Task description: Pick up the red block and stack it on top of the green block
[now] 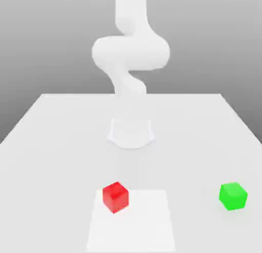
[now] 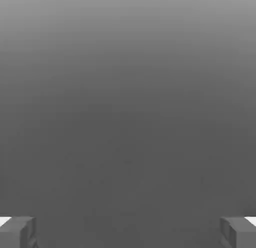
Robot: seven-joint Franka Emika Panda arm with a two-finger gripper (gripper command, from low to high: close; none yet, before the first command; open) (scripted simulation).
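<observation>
While the pincer [image 2: 128,232] gapes wide and empty, the red block [image 1: 115,197] lies apart on the table [image 1: 51,139].

A simulated test bench, not a real room; a plain white counter [image 1: 61,144] under a featureless grey backdrop; a smooth, untextured white arm [image 1: 130,52].

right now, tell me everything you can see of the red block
The red block is a small glossy bright-red cube with plain faces and no markings. It sits flat on the white table, turned so one vertical edge faces the exterior view, with its top and two side faces showing. It rests near the corner of a paler square patch on the tabletop, toward the exterior view's left. Nothing but the table touches it. It looks the same size as the green one, which sits well apart.
</observation>
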